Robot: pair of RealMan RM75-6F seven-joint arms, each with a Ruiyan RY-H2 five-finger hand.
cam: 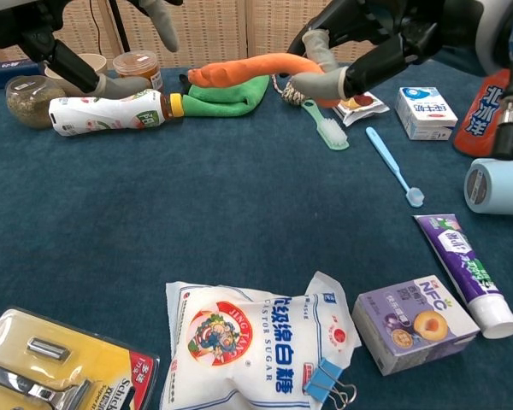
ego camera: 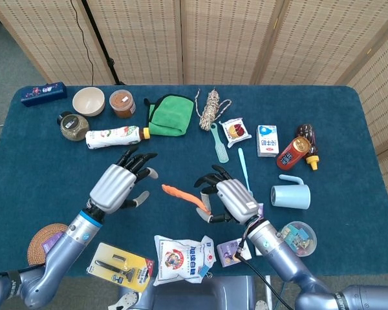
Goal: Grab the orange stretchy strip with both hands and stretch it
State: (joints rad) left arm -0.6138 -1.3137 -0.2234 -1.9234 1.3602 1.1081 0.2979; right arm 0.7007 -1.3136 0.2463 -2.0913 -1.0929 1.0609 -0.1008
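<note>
Orange strip in right hand; chest view: lifted off table.

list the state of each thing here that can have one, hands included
orange strip: lifted off the table, one end held, the other end free
right hand: grips one end of the strip
left hand: fingers spread, holds nothing, short of the strip's free end
blue mug: lying on its side
drink bottle: lying down, cap on
green cloth: crumpled
bowl: upright
</note>
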